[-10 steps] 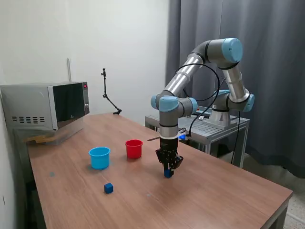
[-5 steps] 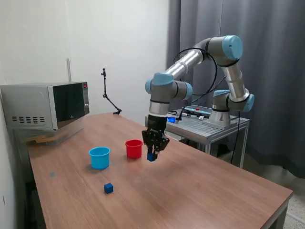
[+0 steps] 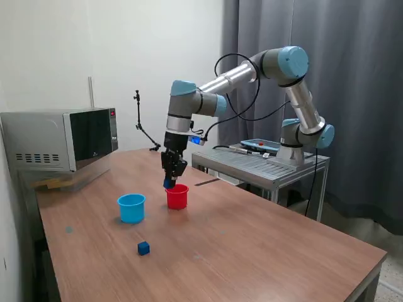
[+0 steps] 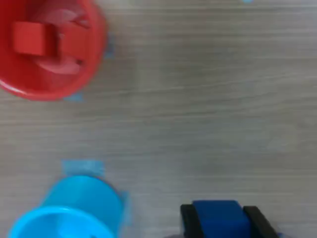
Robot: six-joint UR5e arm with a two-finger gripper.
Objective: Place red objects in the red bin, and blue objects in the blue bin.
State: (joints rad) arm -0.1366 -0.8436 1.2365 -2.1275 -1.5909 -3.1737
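Note:
My gripper (image 3: 170,178) is shut on a dark blue cube (image 3: 168,184) and holds it in the air high above the table, in front of the red cup (image 3: 177,196). In the wrist view the cube (image 4: 218,217) sits between my two black fingers (image 4: 188,220). The red cup (image 4: 47,47) holds red cubes (image 4: 28,38); two seem to lie inside. The light blue cup (image 3: 131,207) stands on the exterior view's left of the red cup; it also shows in the wrist view (image 4: 69,210). A second dark blue cube (image 3: 143,248) lies on the table in front of the light blue cup.
A microwave (image 3: 60,139) stands at the table's far corner on the exterior view's left. A thin black stand (image 3: 143,129) rises at the back edge. A metal cart (image 3: 261,163) carrying the arm's base stands on the exterior view's right. The wooden table (image 3: 264,251) extends forward.
My gripper has risen and swung toward the exterior view's left with the blue cube, from low over the table to high above it in front of the red cup.

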